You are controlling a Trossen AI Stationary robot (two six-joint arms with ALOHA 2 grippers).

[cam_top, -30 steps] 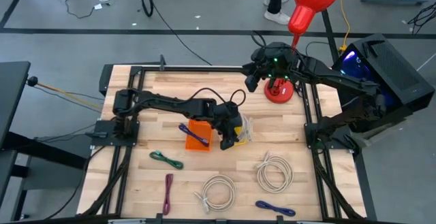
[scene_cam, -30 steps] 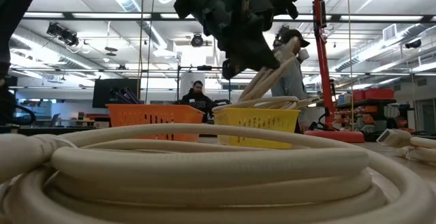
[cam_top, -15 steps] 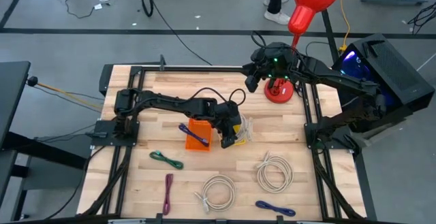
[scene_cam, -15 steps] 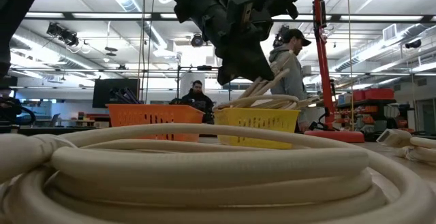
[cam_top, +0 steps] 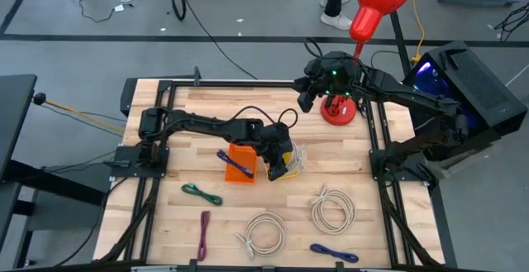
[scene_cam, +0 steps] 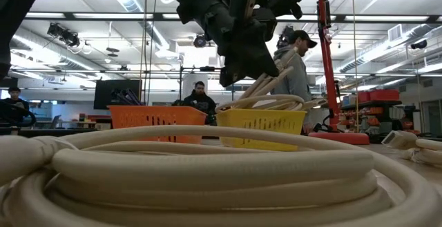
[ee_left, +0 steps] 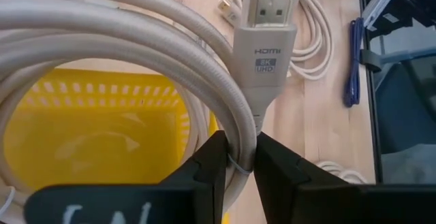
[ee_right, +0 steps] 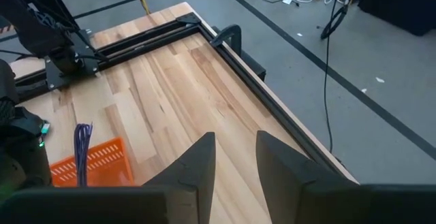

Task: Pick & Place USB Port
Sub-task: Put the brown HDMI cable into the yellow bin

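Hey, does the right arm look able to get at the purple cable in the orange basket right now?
Probably yes. The right gripper hangs open above bare table, and the purple cable lies draped across the orange basket, uncovered.

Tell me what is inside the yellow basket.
A coiled white HDMI cable loops into the yellow basket, with the left claw around several strands. The basket floor showing through the coil looks bare; its corners are covered.

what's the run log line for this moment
left tool: around white hdmi cable above yellow basket | right tool: open, idle
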